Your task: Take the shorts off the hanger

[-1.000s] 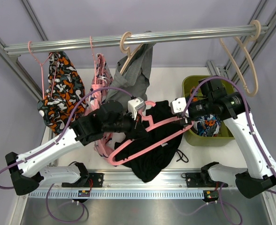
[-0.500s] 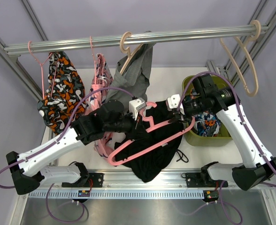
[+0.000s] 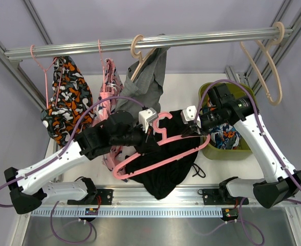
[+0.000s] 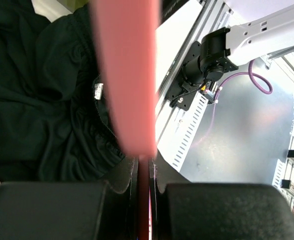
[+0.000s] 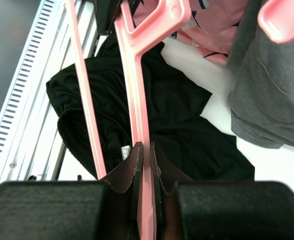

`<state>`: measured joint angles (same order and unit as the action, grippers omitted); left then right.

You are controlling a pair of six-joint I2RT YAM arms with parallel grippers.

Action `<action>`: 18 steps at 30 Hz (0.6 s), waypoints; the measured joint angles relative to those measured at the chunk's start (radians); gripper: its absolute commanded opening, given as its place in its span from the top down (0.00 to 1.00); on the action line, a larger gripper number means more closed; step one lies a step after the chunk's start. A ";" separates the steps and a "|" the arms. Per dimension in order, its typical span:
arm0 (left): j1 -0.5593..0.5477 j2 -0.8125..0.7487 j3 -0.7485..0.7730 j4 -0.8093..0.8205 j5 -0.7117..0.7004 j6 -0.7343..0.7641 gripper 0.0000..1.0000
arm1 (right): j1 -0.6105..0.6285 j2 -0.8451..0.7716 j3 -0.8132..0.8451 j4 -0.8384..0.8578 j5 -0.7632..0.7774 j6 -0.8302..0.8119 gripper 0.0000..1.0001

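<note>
A pink hanger [image 3: 163, 139] is held low over the table between both grippers. My left gripper [image 3: 149, 134] is shut on its left arm beside the neck. My right gripper [image 3: 193, 131] is shut on its right arm. In the left wrist view the hanger [image 4: 127, 75] is a pink blur running into the closed jaws. In the right wrist view the jaws pinch the hanger's arm [image 5: 138, 90]. The black shorts [image 3: 166, 171] lie crumpled on the table under the hanger, and also show in both wrist views [image 4: 37, 100] [image 5: 187, 120]. I cannot tell whether they still hang on it.
Grey shorts [image 3: 148, 82] hang from a beige hanger on the rail [image 3: 201, 37]. Patterned shorts [image 3: 66, 100] and a pink patterned piece [image 3: 109, 77] hang at the left. A green bin [image 3: 227, 149] at the right holds patterned cloth. An empty beige hanger [image 3: 268, 61] hangs far right.
My right gripper has moved left along the hanger's right arm. The hanger has shifted a little to the left with both grippers on it. The black shorts stay on the table.
</note>
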<state>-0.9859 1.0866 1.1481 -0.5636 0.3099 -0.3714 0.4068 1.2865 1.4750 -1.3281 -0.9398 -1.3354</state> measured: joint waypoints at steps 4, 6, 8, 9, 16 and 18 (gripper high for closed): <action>-0.006 -0.028 0.000 -0.001 -0.013 0.002 1.00 | 0.005 -0.027 -0.025 0.013 -0.023 0.003 0.93; -0.009 -0.045 0.000 0.000 -0.018 0.002 1.00 | 0.008 -0.040 -0.032 0.026 -0.037 0.006 0.93; -0.011 -0.057 0.000 -0.003 -0.022 0.002 1.00 | 0.009 -0.049 -0.034 0.038 -0.051 0.009 0.93; -0.011 -0.061 0.000 -0.003 -0.023 0.002 1.00 | 0.010 -0.053 -0.034 0.045 -0.055 0.012 0.94; -0.011 -0.079 0.000 -0.005 -0.027 0.001 1.00 | 0.010 -0.061 -0.032 0.071 -0.076 0.062 0.75; -0.011 -0.084 0.001 -0.003 -0.040 -0.002 1.00 | 0.010 -0.062 -0.018 0.084 -0.069 0.127 0.61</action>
<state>-0.9966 1.0027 1.1492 -0.5663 0.2703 -0.3729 0.4171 1.2243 1.4574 -1.2446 -1.0088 -1.2083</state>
